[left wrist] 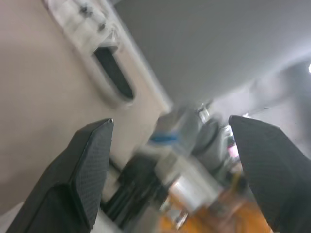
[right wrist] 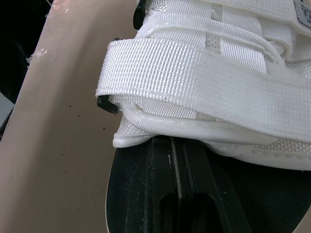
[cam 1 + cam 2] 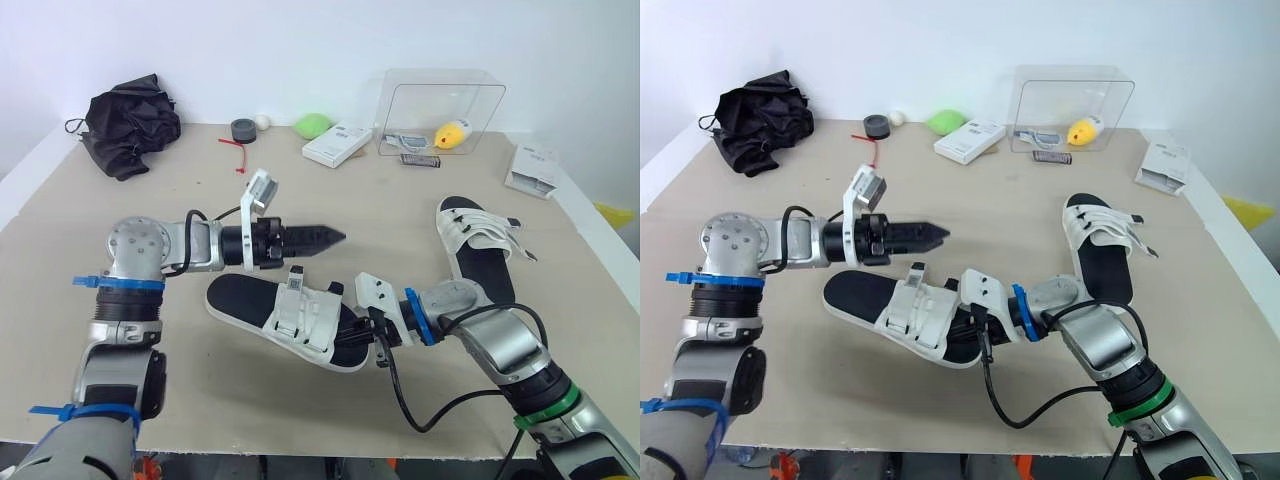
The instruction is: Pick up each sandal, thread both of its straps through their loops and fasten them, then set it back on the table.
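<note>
Table (image 3: 400,210) holds both sandals. Near sandal (image 3: 240,300) lies flat at centre, between my arms. Far sandal (image 3: 485,262) on my right, apart. My left pincer (image 3: 335,238) spread, empty, above near sandal. My right pincer (image 2: 179,145) pressed together on its black footbed, tips tucked under white strap (image 2: 194,82).

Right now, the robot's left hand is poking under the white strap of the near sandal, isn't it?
Not quite. It is the right hand that pokes under the white strap of the near sandal, as the right wrist view shows. The left hand hangs in the air above that sandal.
</note>
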You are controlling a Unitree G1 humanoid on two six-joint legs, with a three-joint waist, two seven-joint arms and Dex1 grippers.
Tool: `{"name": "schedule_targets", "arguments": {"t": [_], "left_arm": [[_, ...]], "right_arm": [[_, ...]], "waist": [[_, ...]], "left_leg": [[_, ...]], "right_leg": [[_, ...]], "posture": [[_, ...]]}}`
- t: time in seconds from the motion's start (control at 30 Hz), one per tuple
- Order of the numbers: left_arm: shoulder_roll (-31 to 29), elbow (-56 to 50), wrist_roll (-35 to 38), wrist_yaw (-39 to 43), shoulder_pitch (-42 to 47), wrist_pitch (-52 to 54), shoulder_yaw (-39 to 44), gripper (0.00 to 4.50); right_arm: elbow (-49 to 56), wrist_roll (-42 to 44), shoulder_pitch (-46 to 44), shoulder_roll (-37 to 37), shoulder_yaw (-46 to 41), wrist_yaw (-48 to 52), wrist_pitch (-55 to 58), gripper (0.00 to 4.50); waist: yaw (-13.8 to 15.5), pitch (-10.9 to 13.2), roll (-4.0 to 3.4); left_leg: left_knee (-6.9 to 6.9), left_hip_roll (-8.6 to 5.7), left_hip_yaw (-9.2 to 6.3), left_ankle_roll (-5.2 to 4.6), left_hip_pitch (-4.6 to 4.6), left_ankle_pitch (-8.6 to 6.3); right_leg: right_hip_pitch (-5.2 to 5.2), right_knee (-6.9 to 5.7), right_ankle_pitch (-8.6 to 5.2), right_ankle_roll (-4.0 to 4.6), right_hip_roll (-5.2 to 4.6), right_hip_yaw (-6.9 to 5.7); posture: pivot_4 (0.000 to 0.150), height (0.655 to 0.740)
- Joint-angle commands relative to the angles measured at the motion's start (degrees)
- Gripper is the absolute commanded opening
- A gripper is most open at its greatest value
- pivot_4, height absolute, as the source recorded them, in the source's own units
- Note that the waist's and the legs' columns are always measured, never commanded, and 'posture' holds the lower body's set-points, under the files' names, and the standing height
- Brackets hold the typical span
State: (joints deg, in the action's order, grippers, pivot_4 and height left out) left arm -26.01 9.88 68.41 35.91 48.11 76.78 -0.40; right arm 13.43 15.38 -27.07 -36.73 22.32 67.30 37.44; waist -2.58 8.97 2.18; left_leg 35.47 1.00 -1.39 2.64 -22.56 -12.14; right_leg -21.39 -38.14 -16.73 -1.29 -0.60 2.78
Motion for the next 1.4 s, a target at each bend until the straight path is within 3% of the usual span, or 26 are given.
{"name": "schedule_targets", "arguments": {"t": [0.03,0.33,0.73,0.83,1.03,1.07,1.4], "left_arm": [[-2.01,-1.66,-11.96,13.15,0.4,-11.43,-8.19,3.96],[-0.92,9.44,-26.76,24.26,2.64,-19.86,-14.88,3.96],[1.25,10.93,-33.98,30.74,2.23,-19.15,-17.78,3.96],[2.23,11.48,-34.54,30.84,2.29,-18.89,-17.08,3.14],[4.49,12.09,-33.84,29.98,3.53,-15.49,-13.85,0.25],[4.69,11.92,-33.69,29.92,3.6,-14.88,-13.37,0.04],[4.9,12.29,-31.0,25.98,6.04,-5.27,-5.28,0.04]], "right_arm": [[-1.68,-1.59,2.26,-0.49,4.08,-0.19,2.29,0.0],[-1.31,-1.47,2.5,-0.61,3.99,-0.41,2.51,0.0],[-0.8,-1.37,2.94,-0.5,3.83,-0.85,2.87,0.0],[-0.56,-1.4,3.13,-0.55,3.9,-0.98,2.95,0.0],[-1.0,-1.45,2.62,-0.36,4.12,-0.96,2.77,0.0],[-1.08,-1.49,2.6,-0.36,4.16,-0.95,2.71,0.0],[-0.67,-1.46,3.2,-0.48,4.39,-1.13,2.62,0.0]], "waist": [[0.04,0.03,0.0],[0.02,0.05,-0.04],[-0.02,0.06,-0.04],[-0.02,0.05,-0.05],[-0.01,0.05,-0.05],[0.0,0.05,-0.05],[-0.01,0.05,-0.05]], "left_leg": [[0.0,0.0,-0.04,-0.06,-0.01,-0.03],[0.06,0.15,0.02,-0.38,-0.06,-0.19],[0.24,0.28,0.15,-0.73,-0.11,-0.4],[0.25,0.29,0.16,-0.76,-0.11,-0.42],[0.3,0.3,0.15,-0.76,-0.11,-0.42],[0.32,0.3,0.15,-0.76,-0.12,-0.42],[0.43,0.38,0.13,-0.76,-0.12,-0.42]], "right_leg": [[0.01,0.0,-0.01,0.01,0.01,-0.03],[-0.02,0.01,-0.23,-0.33,0.19,-0.04],[-0.03,0.01,-0.27,-0.27,0.23,0.03],[-0.03,0.01,-0.27,-0.27,0.25,0.04],[-0.03,-0.01,-0.27,-0.28,0.28,0.02],[-0.02,-0.01,-0.27,-0.27,0.28,0.01],[-0.01,-0.09,-0.27,-0.27,0.29,0.0]], "posture": [[0.15,0.74],[0.15,0.74],[0.15,0.74],[0.15,0.74],[0.15,0.74],[0.15,0.74],[0.15,0.74]]}}
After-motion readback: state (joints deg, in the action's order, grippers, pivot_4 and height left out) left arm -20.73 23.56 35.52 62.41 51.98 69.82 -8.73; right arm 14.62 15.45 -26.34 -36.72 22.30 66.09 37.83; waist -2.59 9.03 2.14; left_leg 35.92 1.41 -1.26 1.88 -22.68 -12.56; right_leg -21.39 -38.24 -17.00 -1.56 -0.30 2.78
